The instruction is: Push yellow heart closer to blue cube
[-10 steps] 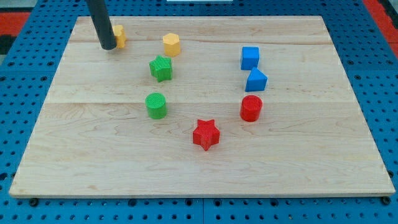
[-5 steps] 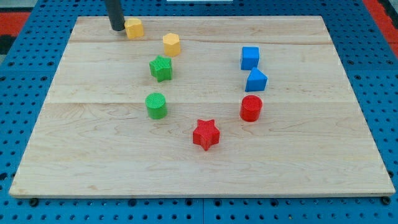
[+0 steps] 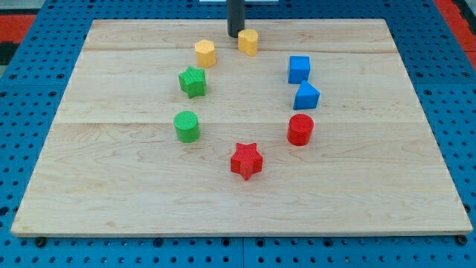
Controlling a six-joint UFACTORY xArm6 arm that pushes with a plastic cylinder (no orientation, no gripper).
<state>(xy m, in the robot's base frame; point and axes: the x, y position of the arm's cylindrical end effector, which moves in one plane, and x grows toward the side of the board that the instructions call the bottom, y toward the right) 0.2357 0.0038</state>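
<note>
The yellow heart [image 3: 248, 42] lies near the board's top edge, a little right of centre. My tip [image 3: 235, 34] stands against its left side, touching or nearly touching it. The blue cube [image 3: 299, 69] sits to the heart's lower right, about a block's width away. A second blue block [image 3: 306, 96], wedge-like, lies just below the cube.
A yellow hexagonal block [image 3: 205, 53] lies left of the heart. A green star [image 3: 193, 81] and a green cylinder [image 3: 187, 126] sit at the centre left. A red cylinder [image 3: 300, 129] and a red star [image 3: 246, 161] lie lower down. The wooden board [image 3: 111, 186] rests on blue pegboard.
My tip has slid to the right along the board's top edge, pushing the yellow heart from the top left, past the yellow hexagon, towards the blue cube. Other blocks have not moved.
</note>
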